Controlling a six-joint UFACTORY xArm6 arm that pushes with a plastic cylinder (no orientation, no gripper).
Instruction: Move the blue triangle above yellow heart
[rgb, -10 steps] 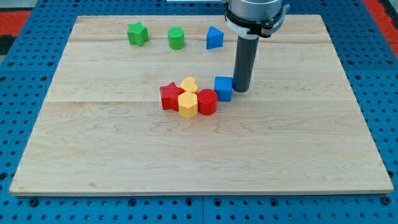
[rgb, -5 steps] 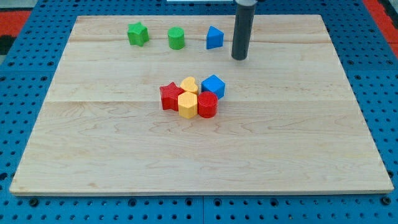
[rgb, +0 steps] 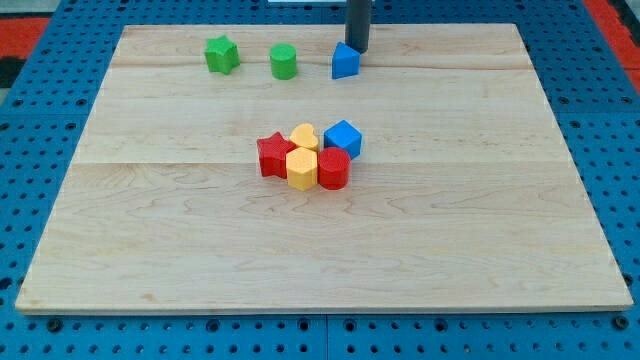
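Observation:
The blue triangle (rgb: 345, 62) sits near the view's top, right of centre. My tip (rgb: 358, 50) is just behind its upper right corner, touching or nearly touching it. The yellow heart (rgb: 304, 136) sits mid-board in a tight cluster, well below the triangle. A blue cube (rgb: 343, 138) lies against the heart's right side. A red star (rgb: 273, 155) is at the cluster's left, a yellow hexagon (rgb: 301, 168) at its front, and a red cylinder (rgb: 333, 168) at its front right.
A green star-like block (rgb: 221, 54) and a green cylinder (rgb: 284, 61) stand in a row left of the blue triangle near the board's top edge (rgb: 250, 28). Blue pegboard surrounds the wooden board.
The blue cube slid left against the yellow heart and red cylinder. My tip then left it, moving up and left to the blue triangle's upper right corner.

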